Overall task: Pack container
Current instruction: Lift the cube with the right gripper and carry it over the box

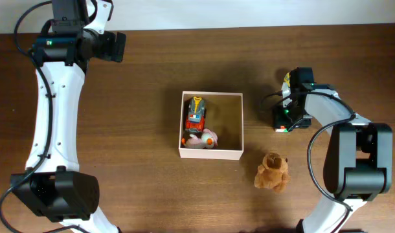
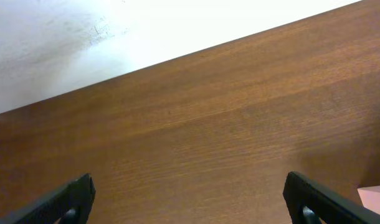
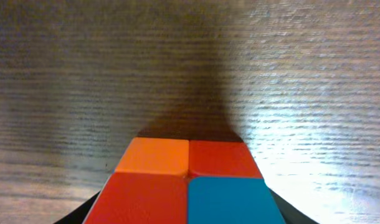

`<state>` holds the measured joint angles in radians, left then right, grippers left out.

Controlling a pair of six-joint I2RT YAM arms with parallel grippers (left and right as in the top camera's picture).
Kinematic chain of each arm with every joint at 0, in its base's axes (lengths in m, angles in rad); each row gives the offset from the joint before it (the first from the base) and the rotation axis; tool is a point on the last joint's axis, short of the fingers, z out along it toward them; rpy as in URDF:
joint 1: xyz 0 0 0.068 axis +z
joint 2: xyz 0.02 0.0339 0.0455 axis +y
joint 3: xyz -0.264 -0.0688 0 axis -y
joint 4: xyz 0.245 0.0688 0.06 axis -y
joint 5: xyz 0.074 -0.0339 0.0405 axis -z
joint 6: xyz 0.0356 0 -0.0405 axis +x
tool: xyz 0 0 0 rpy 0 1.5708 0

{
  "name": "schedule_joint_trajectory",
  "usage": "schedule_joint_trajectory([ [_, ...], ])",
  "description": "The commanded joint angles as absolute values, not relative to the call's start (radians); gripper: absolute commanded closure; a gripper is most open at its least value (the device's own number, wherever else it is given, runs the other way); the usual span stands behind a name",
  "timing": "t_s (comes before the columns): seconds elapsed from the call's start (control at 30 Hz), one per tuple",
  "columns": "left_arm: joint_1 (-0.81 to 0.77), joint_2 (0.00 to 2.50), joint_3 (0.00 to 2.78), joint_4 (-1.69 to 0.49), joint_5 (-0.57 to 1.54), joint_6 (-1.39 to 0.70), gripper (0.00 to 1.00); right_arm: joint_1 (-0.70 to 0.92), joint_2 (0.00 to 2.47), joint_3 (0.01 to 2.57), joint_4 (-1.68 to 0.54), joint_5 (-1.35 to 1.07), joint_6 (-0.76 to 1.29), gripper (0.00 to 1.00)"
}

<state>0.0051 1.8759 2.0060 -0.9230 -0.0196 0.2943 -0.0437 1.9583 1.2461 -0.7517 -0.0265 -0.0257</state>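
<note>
Across the whole overhead view lies a brown wooden desk (image 1: 146,129), with a white strip along its top edge.

The left arm (image 1: 52,110) runs up the left side of the frame. Its left fingers (image 2: 71,196) sit in the upper left over bare wood. They are spread wide apart and hold nothing.

The right arm (image 1: 353,155) stands in the lower right and bends up toward the upper right.

The container (image 1: 210,154) sits in the middle of the desk. It is a square, shallow box, white outside and tan inside. Both arms are well apart from it.

A brown teddy bear (image 1: 272,173) lies on the desk just to the lower right of the container, near its corner.

Inside the container, a red and orange toy truck (image 1: 195,113) lies along the left wall. A small pink and white toy (image 1: 203,139) is in the lower left corner, touching the truck.

In the right wrist view, a puzzle cube (image 3: 187,180) fills the bottom of the frame, showing orange, red and blue squares. The right fingers (image 3: 289,214) are closing on its two sides, close above the wood.
</note>
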Motion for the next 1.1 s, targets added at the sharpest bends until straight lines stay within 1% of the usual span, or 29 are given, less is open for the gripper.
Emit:
schedule_joint_trajectory([
  [0.0,0.003,1.87,2.023,-0.921,-0.023,0.284,0.01,-0.046,1.985,1.277,-0.767,-0.045,-0.018,0.42],
  [0.43,0.003,1.87,2.023,-0.921,-0.023,0.284,0.01,-0.046,1.985,1.409,-0.831,-0.045,-0.019,0.43],
  [0.73,0.003,1.87,2.023,-0.921,-0.023,0.284,0.01,-0.044,1.985,1.534,-0.936,-0.046,-0.018,0.45],
  [1.07,0.003,1.87,2.023,-0.921,-0.023,0.284,0.01,0.023,1.985,1.689,-1.054,-0.045,-0.005,0.45],
])
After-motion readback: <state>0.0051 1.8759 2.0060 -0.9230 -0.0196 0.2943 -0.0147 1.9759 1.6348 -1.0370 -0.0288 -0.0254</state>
